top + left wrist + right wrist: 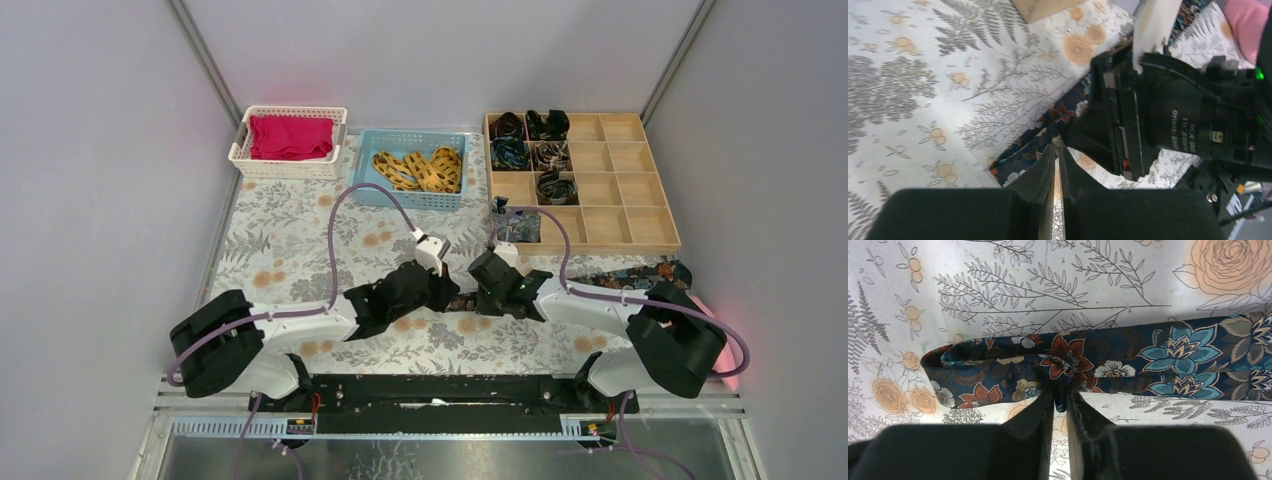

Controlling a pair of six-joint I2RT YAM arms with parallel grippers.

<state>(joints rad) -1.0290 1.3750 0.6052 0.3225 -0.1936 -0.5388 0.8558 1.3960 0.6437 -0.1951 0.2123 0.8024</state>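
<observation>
The tie point(1108, 357) lies flat on the desk point(300, 230), in the middle near the arms, with its end folded back on itself. The right gripper point(1060, 396) is just opening at the folded part. The left gripper point(1058, 150) sits just beside it, but it is shut and holds nothing. I think they are folding or rolling the tie. Next, the right must let go gently, or the fold may slip open. A tray point(600, 190) of rolled ties waits behind.

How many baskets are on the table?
2. A white basket with pink cloth sits at the back left. A blue basket holding yellow patterned bands sits just right of it. None seems hidden.
</observation>
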